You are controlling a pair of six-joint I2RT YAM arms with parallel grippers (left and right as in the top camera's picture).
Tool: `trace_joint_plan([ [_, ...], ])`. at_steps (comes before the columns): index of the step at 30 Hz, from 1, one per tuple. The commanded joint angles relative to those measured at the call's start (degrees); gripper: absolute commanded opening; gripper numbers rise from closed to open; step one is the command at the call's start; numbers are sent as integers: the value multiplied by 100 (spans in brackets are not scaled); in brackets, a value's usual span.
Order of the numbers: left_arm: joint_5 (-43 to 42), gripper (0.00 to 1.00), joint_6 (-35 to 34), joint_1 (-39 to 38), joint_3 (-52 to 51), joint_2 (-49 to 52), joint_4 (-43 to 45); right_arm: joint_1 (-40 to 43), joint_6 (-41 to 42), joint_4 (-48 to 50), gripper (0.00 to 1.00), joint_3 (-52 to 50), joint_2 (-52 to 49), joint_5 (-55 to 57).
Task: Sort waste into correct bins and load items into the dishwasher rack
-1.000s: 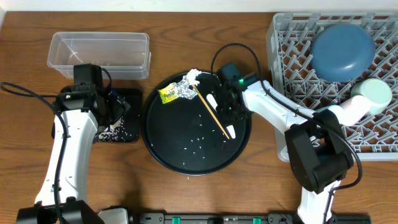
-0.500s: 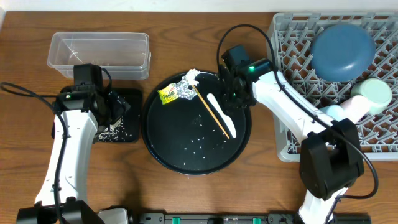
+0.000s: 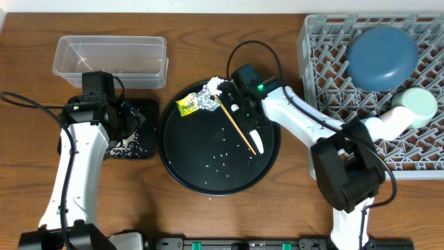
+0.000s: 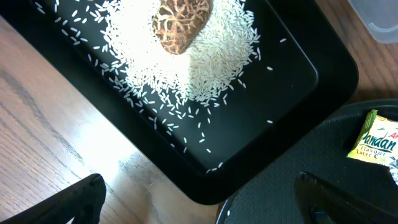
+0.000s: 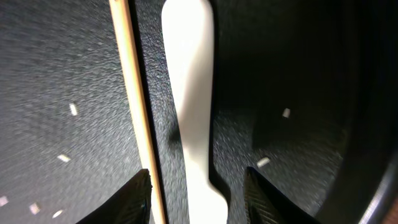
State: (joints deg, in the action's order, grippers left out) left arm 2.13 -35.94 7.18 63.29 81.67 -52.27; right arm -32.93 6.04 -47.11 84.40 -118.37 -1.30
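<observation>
Rice [image 3: 223,155] speckles the near half of the round tray [image 3: 182,164] in the middle of the desk [image 3: 277,215]. From its base at the near right edge, the right arm leans far-left across the desk. Its forearm stretches low over the round tray's right rim, and the wrist is turned down. The right gripper [image 5: 200,194] hangs over the knife [image 5: 188,106] with its jaws apart, one finger on each side of the handle, neither touching it. The knife lies flat on the round tray, its long axis running near-right to far-left. The chopstick [image 5: 135,106] lies just beside it, nearly parallel, its far end pointing at the foil [image 3: 202,101].

The left arm rises from the near left edge, runs straight away and bends at the elbow by the tub [image 3: 111,61]. It folds back so that the left gripper [image 4: 199,190] points down over the corner of the black tray [image 4: 298,68] nearest the round tray. Its jaws are wide apart and hold nothing. A brown lump [image 4: 181,25] sits on a heap of rice in the black tray.

Farther off, the wrapper [image 3: 186,105] touches the foil, and the tissue [image 3: 214,85] lies at the round tray's far rim. At the far right, the rack [image 3: 326,62] holds the blue bowl [image 3: 383,57] and the green cup [image 3: 420,104].
</observation>
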Motion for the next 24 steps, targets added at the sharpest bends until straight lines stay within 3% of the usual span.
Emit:
trace_joint_plan([
  [1, 114, 98, 57, 24, 37, 20, -13, -166, 15, 17, 43, -48, -179, 442],
  [7, 114, 98, 57, 24, 37, 20, -13, -197, 13, 20, 41, -48, -367, 498],
  [11, 114, 98, 59, 24, 37, 20, -13, -197, 9, 26, 30, -48, -420, 498],
  [20, 114, 98, 57, 24, 37, 20, -13, -162, -142, -28, 32, -48, -422, 446],
  [24, 114, 98, 57, 24, 37, 20, -13, -160, -140, -46, 14, -48, -424, 448],
])
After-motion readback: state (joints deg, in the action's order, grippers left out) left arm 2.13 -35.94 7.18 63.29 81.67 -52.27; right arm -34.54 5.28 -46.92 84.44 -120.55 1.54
